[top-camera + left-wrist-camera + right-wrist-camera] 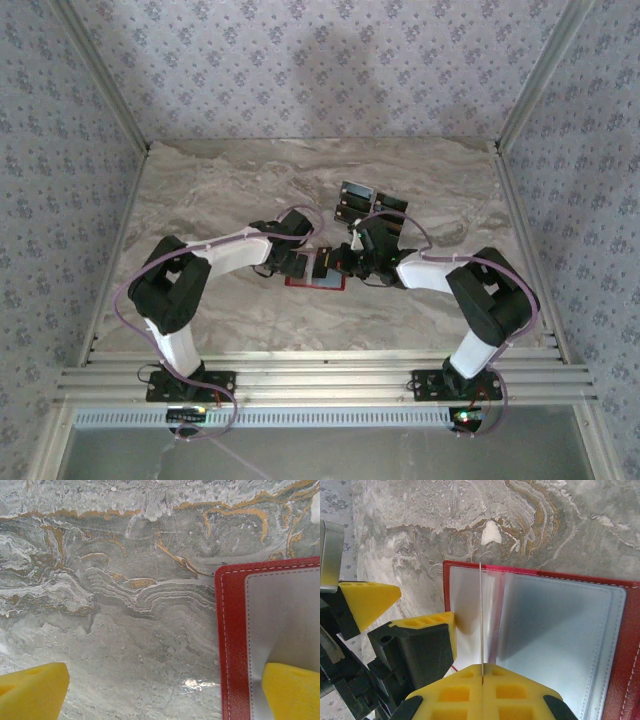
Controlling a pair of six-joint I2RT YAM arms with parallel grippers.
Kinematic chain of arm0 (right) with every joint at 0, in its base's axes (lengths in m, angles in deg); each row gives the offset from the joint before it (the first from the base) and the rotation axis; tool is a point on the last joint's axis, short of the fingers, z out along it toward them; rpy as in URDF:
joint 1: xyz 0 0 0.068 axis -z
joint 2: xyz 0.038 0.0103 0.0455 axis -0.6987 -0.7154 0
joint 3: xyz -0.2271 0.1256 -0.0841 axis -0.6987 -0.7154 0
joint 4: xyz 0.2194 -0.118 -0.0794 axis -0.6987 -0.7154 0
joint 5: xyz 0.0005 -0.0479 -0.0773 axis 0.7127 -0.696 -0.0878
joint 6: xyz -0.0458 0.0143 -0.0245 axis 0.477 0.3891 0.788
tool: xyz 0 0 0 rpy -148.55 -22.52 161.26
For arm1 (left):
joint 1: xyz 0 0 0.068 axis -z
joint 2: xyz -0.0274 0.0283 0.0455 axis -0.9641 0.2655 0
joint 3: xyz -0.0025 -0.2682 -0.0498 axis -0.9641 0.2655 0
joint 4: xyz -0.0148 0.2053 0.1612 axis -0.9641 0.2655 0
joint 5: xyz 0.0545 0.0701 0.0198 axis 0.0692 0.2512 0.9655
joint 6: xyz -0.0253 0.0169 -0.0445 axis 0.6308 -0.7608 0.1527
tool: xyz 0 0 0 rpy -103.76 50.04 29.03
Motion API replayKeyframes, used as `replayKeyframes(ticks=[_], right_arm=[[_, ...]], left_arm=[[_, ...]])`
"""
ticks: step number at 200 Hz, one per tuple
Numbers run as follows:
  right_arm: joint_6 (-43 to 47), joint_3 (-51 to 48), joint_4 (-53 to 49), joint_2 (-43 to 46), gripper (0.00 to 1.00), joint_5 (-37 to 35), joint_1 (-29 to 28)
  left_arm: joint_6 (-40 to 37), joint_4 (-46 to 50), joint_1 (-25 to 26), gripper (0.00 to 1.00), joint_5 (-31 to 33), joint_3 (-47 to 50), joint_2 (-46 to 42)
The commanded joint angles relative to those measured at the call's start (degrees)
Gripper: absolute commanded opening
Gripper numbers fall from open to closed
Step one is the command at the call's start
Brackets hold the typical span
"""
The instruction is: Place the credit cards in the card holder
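- Grey-veined marble tabletop (220, 190), walled in by patterned wallpaper, carries the small red leather-like folding card holder (316, 278) — it lies open and flat between the two wrists, near the front middle.
- Black rectangular credit cards (350, 205) sit in neat rows just behind the holder. None sits in a pocket so far as the top view shows, so the task looks barely begun.
- Left gripper (165, 680) is spread wide and grasps nothing. One yellow finger (292, 690) rests on the grey-blue inner lining near the holder's edge, the other over bare marble. Judged from that, it serves as a weight, pinning the holder so it cannot slide or fold.
- Right gripper (482, 669) is clenched on a black card standing upright, seen edge-on over the inner pockets. Held so, it probably lines an edge up with a slot.
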Motion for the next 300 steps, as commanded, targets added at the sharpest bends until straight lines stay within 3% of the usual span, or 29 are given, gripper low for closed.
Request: replayKeyframes(ticks=[1,300], right_arm=[[-1.2,-0.9,2.3,-1.5,0.00,0.9,0.4],[-2.6,-4.9,11.1,-4.5,0.00,4.5,-0.1]], left_arm=[[0.1,2.3,0.0,0.99,1.2,0.3,1.2],[0.4,2.0,0.0,0.99,1.4,1.1,1.0]])
